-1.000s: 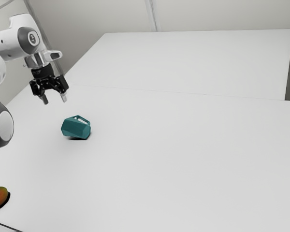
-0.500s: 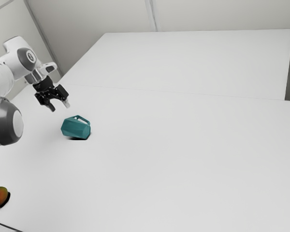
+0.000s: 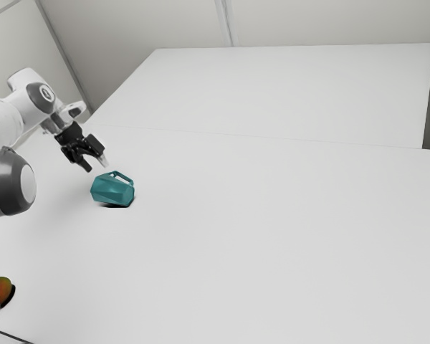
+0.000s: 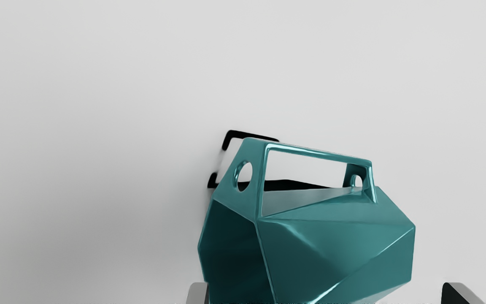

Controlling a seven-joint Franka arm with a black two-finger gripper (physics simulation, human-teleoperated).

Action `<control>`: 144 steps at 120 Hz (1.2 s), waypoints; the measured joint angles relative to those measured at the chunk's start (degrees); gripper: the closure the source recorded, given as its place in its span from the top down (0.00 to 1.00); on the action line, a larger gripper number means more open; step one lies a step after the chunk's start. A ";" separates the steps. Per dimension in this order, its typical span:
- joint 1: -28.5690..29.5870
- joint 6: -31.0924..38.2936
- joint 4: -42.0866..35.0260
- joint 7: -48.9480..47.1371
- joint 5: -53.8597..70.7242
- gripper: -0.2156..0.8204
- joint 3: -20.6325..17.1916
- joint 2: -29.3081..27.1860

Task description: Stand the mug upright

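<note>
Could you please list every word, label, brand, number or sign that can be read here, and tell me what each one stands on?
There is no text that can be read.
Robot arm: a small round mark on a joint near the gripper, too small to make out.
Teal mug: no lettering on the faces in view.

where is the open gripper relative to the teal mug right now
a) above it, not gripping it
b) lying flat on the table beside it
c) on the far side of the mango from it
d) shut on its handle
A: the gripper is just above the mug, and its fingers stand wide apart with neither closed on it.
</note>
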 joint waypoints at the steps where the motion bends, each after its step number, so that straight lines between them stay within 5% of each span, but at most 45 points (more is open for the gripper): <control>1: 0.01 -0.12 0.00 0.10 -0.04 0.79 0.01 0.00; 144: 0.35 -7.55 -3.08 6.54 -11.21 0.79 4.18 3.52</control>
